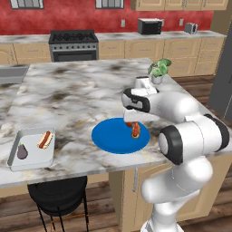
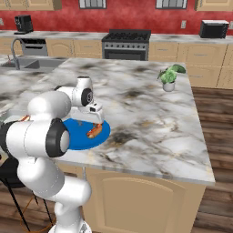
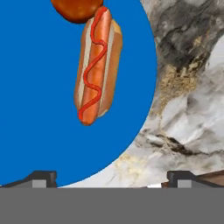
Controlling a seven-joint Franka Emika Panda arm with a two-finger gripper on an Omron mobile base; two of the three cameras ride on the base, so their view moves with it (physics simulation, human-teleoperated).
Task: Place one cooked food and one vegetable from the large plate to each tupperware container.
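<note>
My hand point(image 3: 111, 177) spread wide, holding nothing, above large plate point(image 1: 108, 138) edge | hot dog point(image 3: 97, 65) on plate with a round red-brown item point(image 3: 76, 8) touching its far end | light grey tupperware container point(image 1: 31, 159) well apart on tabletop point(image 1: 81, 95), holding hot dog and eggplant point(image 1: 22, 151)

One big blue plate point(image 1: 108, 138) on the table point(image 1: 81, 95). One grey tray point(image 1: 31, 156). Two hot dogs: one on the plate point(image 3: 97, 65), one in the tray point(image 1: 44, 139). One round red thing point(image 3: 76, 8) beside the plate's hot dog. One eggplant point(image 1: 22, 152). One potted plant point(image 1: 158, 71). One black stool point(image 1: 58, 192).
</note>
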